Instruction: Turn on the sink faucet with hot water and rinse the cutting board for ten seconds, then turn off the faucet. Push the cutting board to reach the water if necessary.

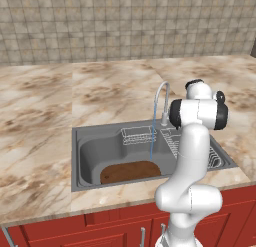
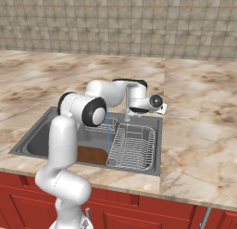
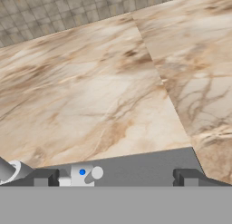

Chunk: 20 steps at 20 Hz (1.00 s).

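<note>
Water [image 1: 151, 141] is running in a thin pale-blue stream from the arched spout of the sink faucet [image 1: 162, 102], dropping straight into the sink [image 1: 95, 151]. The stream is landing at the far right edge of the cutting board [image 1: 131, 171], which is lying flat on the basin floor against the near wall, toward the middle of the sink. A small wire basket [image 1: 138, 136] is hanging at the basin's back wall, just left of the stream. A wire dish rack [image 2: 134, 147] is sitting in the right part of the sink, beside the board. The arm is reaching over the basin's right side, with the gripper [image 3: 115, 177] hovering low over the back rim next to the faucet base [image 3: 80, 174]; from the hand view its dark finger tips [image 3: 186, 177] are standing well apart, spread and grasping nothing. Marble counter [image 3: 104, 96] is stretching beyond the rim to a tiled wall [image 1: 125, 21]. Red cabinet fronts [image 1: 100, 231] are showing below the counter edge.
</note>
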Tool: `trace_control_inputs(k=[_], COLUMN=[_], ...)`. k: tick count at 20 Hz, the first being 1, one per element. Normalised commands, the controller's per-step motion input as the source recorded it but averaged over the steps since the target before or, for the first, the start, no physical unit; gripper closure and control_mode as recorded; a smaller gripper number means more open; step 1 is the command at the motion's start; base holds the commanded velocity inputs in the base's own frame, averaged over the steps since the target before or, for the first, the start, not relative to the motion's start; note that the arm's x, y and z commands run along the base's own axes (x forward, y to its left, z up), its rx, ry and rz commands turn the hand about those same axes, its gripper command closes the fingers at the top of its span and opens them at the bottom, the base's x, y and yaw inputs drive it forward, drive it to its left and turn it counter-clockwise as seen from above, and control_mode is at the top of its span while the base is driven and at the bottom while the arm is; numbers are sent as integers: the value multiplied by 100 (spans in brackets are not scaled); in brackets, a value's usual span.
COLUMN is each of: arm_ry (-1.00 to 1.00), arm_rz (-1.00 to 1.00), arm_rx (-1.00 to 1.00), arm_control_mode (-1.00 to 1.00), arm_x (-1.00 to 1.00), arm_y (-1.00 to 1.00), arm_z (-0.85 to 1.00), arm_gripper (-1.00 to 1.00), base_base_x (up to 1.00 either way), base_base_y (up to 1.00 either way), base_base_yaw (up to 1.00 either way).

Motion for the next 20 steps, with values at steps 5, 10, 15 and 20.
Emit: trace_control_inputs(k=[5, 10, 15, 20], arm_ry=[0, 0, 0, 0], arm_rz=[0, 0, 0, 0], arm_rx=[0, 0, 0, 0], arm_control_mode=[-100, -100, -100, -100], arm_x=[0, 0, 0, 0], arm_y=[0, 0, 0, 0], arm_z=[0, 0, 0, 0], arm_gripper=[-100, -100, -100, -100], base_base_x=[0, 0, 0, 0], base_base_y=[0, 0, 0, 0], base_base_yaw=[0, 0, 0, 0])
